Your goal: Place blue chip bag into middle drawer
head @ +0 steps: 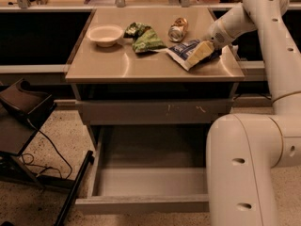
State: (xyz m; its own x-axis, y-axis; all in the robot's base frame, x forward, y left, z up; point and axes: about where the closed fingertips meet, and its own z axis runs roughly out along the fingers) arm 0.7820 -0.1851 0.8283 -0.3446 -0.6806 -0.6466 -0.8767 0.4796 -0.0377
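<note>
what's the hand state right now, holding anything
hand: at the right end of the dark blue and white foil chip bag on the tabletop; open or closed cannot be told, nor whether it is holding anything

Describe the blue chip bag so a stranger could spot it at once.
Look at the tan counter top above the open drawer, at its right side. The blue chip bag is there, in front of the gold can, with the gripper at its right end. Unlike the green chip bag to its left, it is dark blue and white.
</note>
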